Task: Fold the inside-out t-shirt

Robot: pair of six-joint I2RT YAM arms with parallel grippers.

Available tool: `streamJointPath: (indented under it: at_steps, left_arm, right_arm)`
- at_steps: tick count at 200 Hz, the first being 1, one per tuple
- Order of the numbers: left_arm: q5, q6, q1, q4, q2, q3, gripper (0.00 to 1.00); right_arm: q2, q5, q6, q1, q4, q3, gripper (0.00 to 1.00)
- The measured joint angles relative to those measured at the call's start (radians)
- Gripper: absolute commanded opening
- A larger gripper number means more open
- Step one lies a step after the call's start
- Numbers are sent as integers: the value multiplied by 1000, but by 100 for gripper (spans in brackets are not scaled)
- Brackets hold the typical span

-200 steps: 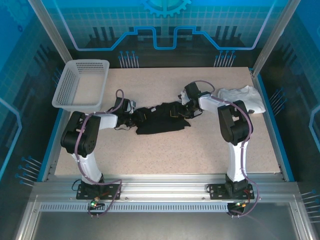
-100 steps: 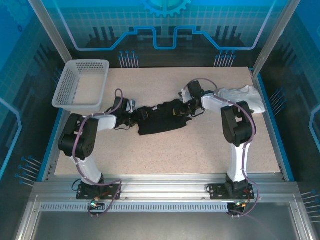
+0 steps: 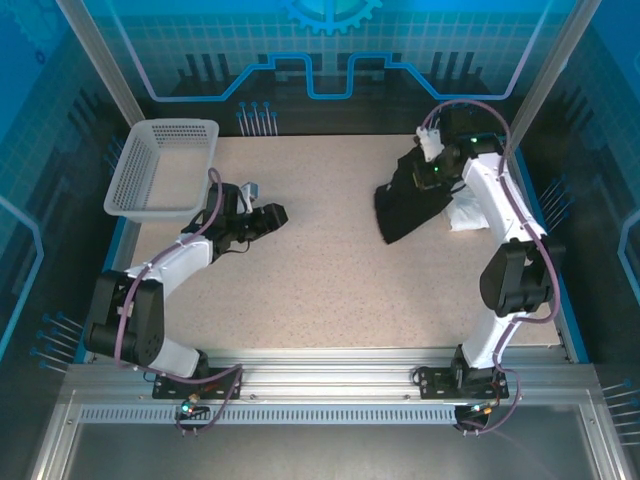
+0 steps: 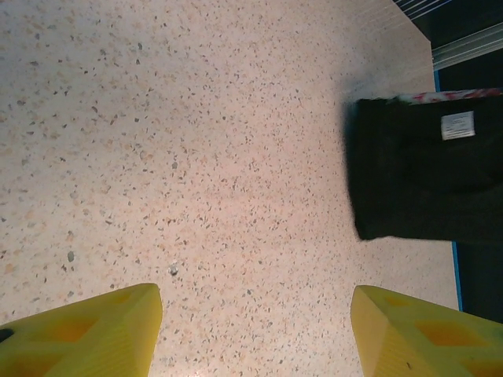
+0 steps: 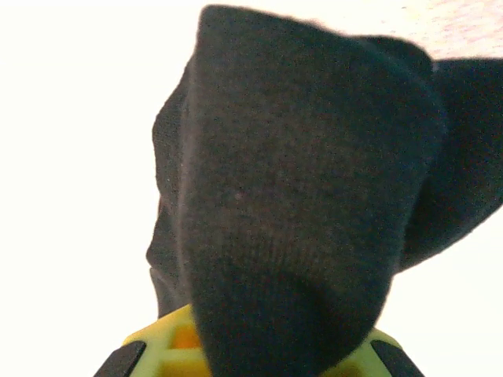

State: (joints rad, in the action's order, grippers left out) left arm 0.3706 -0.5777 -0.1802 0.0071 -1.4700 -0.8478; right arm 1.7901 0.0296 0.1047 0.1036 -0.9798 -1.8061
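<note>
While the near half of the table (image 3: pixel 330 290) lies bare, the left gripper (image 3: pixel 270 216) hangs low over its left-middle part. Its yellow fingers (image 4: pixel 86 334) stand well apart, with only speckled tabletop between them. Farther back, toward the far right corner, the t-shirt (image 3: pixel 402 205) hangs as a dark, bunched drape from the right gripper (image 3: pixel 426 166), whose jaws are clamped tight on a fold of the black cloth. Whether the lowest edge of the cloth touches the table I cannot tell. From the left wrist, a small white tag (image 4: pixel 457 124) shows on the black face and a thin strip of red-and-white print (image 4: pixel 440 96) runs along the top edge. A white garment (image 3: pixel 468 212) lies just to the right of the hanging shirt at the right edge, and a basket (image 3: pixel 160 170) sits at the far left corner. The shirt looks light, limp and not at all fragile. Held by a single pinch it will probably sag and twist, and it should slide easily on the smooth top. Better holds are likely two well-separated points on an edge, such as the hem corners or the shoulders, so the cloth spreads flat.
</note>
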Motion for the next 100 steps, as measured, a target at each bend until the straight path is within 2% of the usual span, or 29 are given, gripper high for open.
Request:
streamJointPath:
  at_steps: [47, 100]
  left_arm:
    - [1, 0, 0, -35, 9, 0, 65]
    - [2, 0, 0, -36, 9, 0, 65]
  right_arm:
    - [16, 115, 81, -86, -139, -196, 0]
    - [72, 173, 95, -254, -161, -244, 0]
